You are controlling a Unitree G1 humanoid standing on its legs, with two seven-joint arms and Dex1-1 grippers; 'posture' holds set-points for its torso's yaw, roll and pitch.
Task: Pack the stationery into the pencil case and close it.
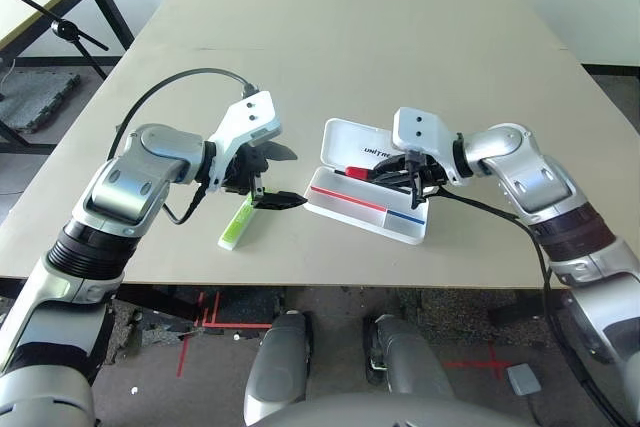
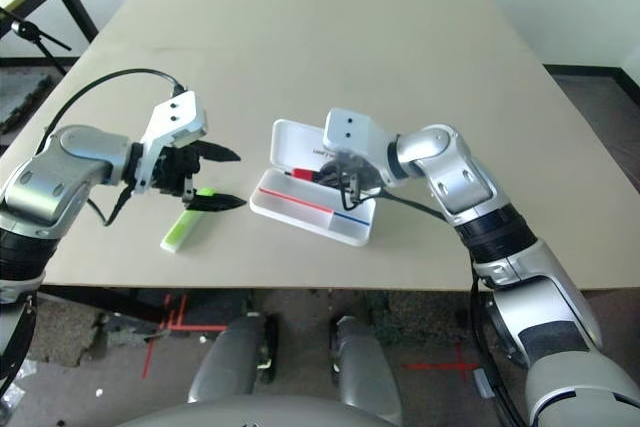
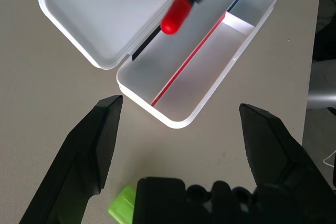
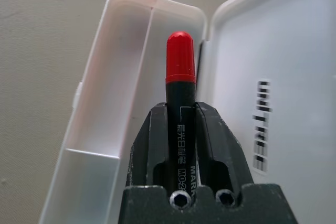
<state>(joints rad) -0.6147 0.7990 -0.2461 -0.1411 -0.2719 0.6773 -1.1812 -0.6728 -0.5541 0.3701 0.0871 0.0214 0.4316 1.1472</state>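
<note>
Marker (image 4: 180, 103) lies between the right tool's (image 1: 405, 175) two black fingers, its long axis along them, red cap leading over the open pencil case (image 1: 352, 215). The fingers flank the barrel closely; whether they clamp it or have begun to loosen I cannot tell. The tray sits directly under the cap, so the coming move looks like a short drop. The case is smooth white hard plastic, rounded, with red and blue stripes inside. The left tool (image 1: 278, 177) is spread wide, empty, over the bench (image 1: 350, 27); the lime-green highlighter (image 1: 236, 223) lies beneath it, nearer that arm.
</note>
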